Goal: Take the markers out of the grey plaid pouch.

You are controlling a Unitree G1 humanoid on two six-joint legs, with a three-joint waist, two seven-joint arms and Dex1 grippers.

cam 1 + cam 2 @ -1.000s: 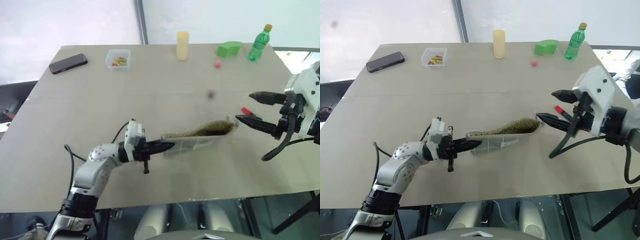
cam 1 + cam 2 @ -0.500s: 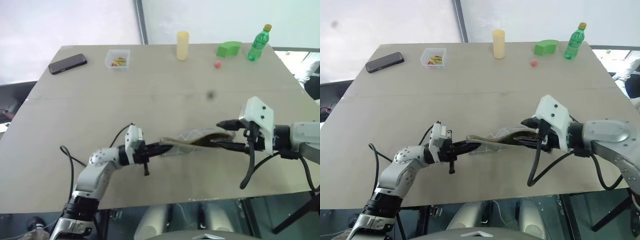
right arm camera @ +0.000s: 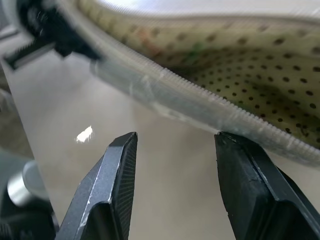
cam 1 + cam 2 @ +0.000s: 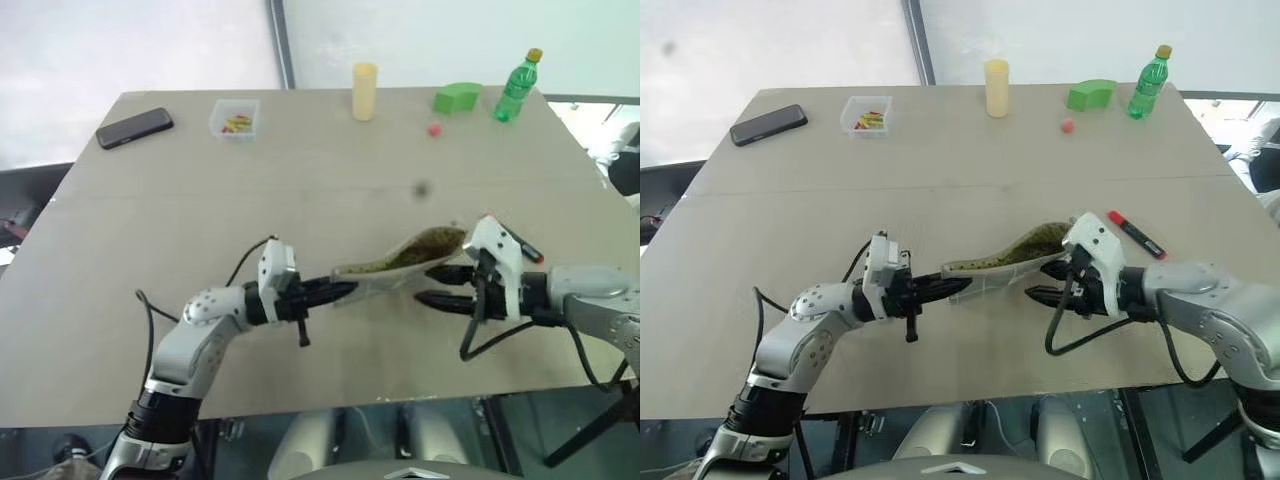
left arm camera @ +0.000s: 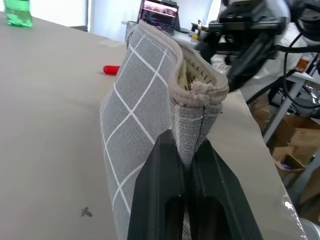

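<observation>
From the head, the grey plaid pouch (image 4: 395, 262) is held up over the table (image 4: 300, 170), its mouth open. The left gripper (image 4: 335, 292) pinches one end tight. A red-capped marker (image 4: 1135, 233) lies on the table.

Left wrist: black fingers (image 5: 162, 200) squeeze the pouch's end.

Right wrist: the right gripper (image 3: 172, 150) is open just under the pouch's edge, maybe touching it.

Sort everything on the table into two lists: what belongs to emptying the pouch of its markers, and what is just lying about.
Part of the job:
- grey plaid pouch, pinched at one end by the left gripper
- red-capped marker on the table
- right gripper, fingers apart at the pouch's open end

Just lying about:
- black phone
- clear box
- yellow cup
- green block
- green bottle
- red ball
</observation>
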